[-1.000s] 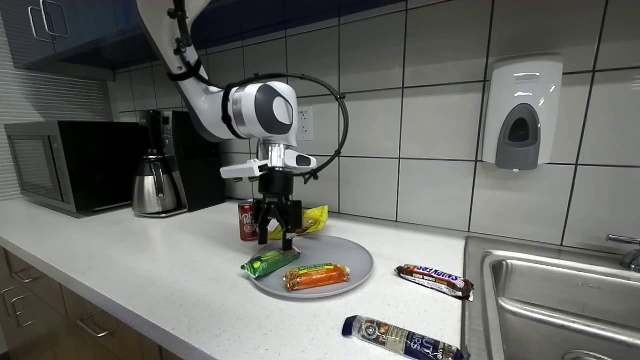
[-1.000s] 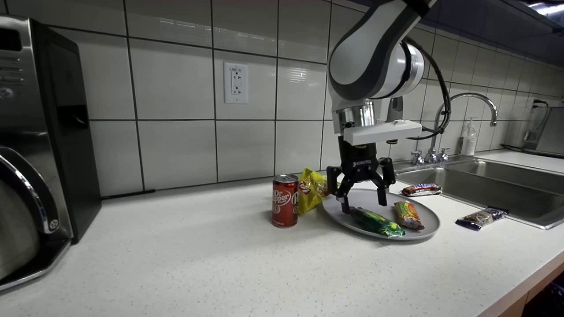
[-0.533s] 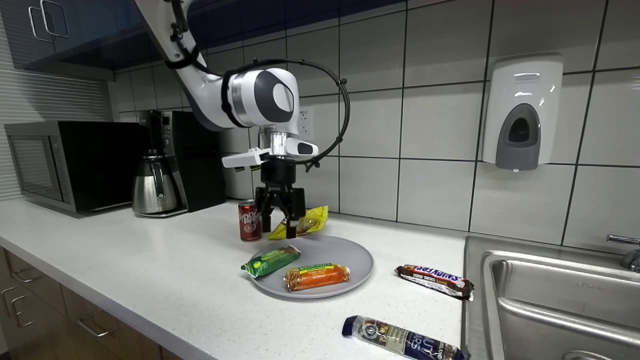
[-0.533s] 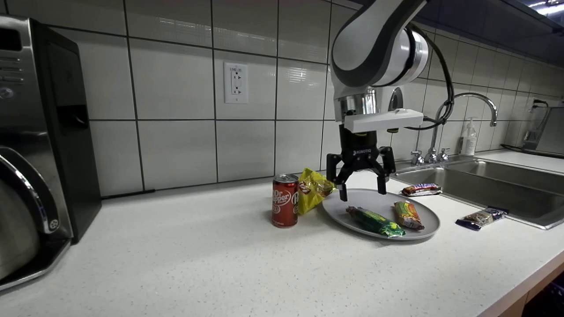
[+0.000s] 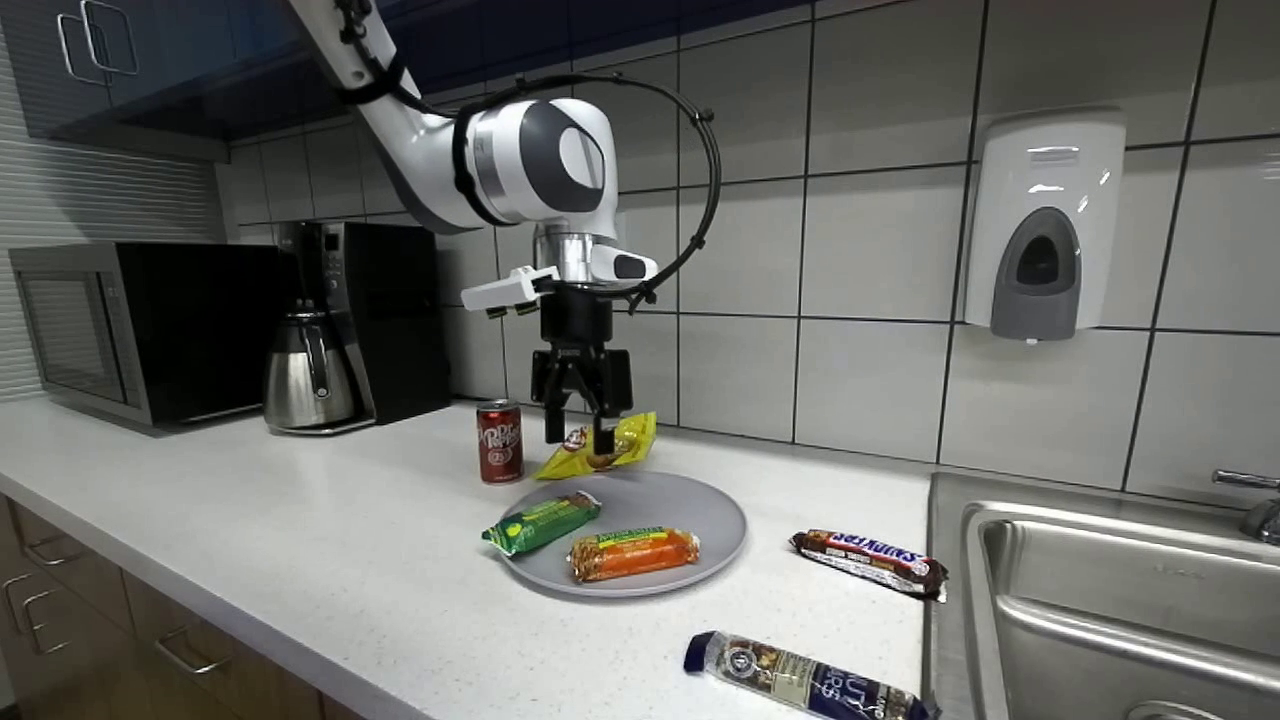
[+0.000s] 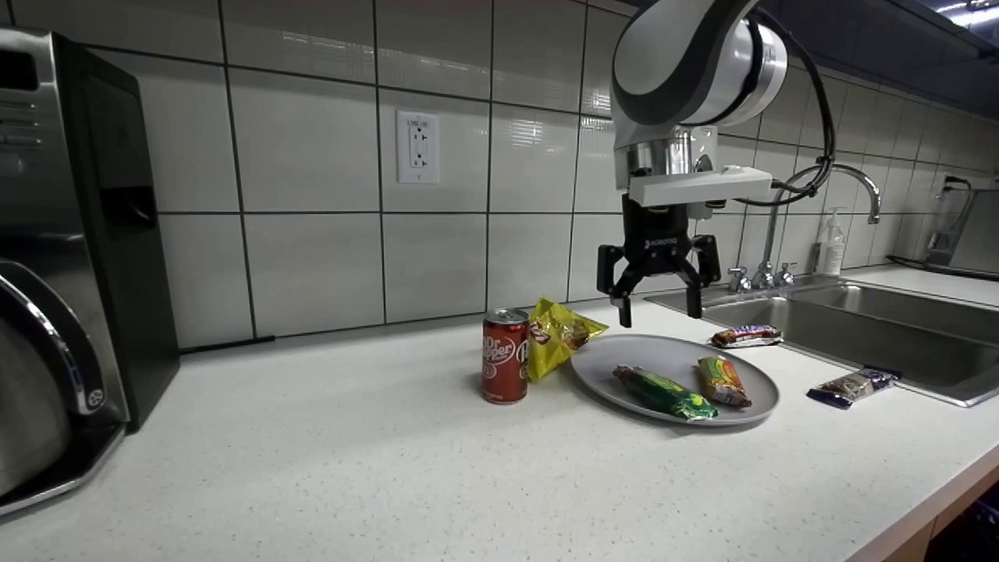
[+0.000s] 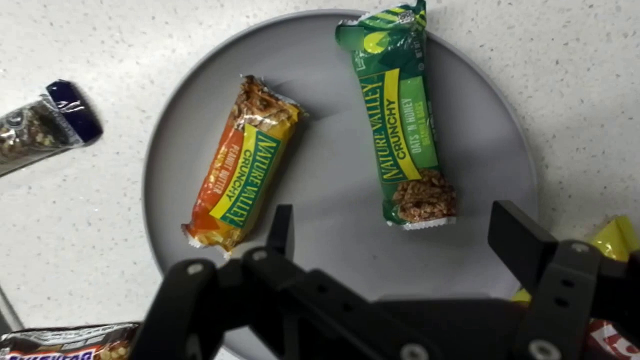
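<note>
My gripper [image 5: 579, 435] is open and empty above the back part of a grey plate [image 5: 690, 510]. It also shows open in an exterior view [image 6: 659, 311] and in the wrist view [image 7: 392, 222]. A green Nature Valley bar [image 5: 543, 524] lies on the plate, one end over the rim; in the wrist view its near end [image 7: 397, 120] lies just ahead of the fingers. An orange peanut butter bar [image 7: 245, 170] lies on the plate beside it. A yellow candy bag [image 6: 556, 336] lies by the plate's edge, next to an upright red Dr Pepper can [image 6: 505, 357].
A Snickers bar [image 5: 870, 562] and a blue-ended nut bar [image 5: 800, 675] lie on the counter near the steel sink [image 5: 1100, 620]. A coffee maker with a steel carafe [image 5: 312, 370] and a microwave [image 5: 150, 330] stand farther along. A soap dispenser [image 5: 1045, 220] hangs on the tiled wall.
My gripper has risen from beside the green bar and shifted slightly toward the sink side, staying open. The bars, plate, bag and can have not visibly moved.
</note>
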### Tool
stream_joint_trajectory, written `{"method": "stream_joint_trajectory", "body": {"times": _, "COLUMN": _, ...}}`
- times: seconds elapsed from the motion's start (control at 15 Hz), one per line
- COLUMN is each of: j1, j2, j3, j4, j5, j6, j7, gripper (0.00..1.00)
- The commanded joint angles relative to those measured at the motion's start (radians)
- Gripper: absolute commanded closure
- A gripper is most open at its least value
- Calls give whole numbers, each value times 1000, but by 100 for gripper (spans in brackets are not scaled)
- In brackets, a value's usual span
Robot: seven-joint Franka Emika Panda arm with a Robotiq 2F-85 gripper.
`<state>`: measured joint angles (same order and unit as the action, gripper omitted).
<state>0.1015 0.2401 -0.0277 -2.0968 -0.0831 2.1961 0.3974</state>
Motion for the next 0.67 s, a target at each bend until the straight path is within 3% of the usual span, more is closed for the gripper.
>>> {"method": "stream_joint_trajectory", "body": {"times": 0.0, "j1": -24, "j2": -47, "j3": -16, "j4": -23, "j5": 2, "j6": -24, "j7": 28, "gripper": 0}}
{"method": "stream_joint_trajectory", "body": {"times": 0.6, "j1": -83, "j2": -34, "j3": -84, "j4": 16, "j5": -4, "j6": -20, "j7": 76, "gripper": 0}}
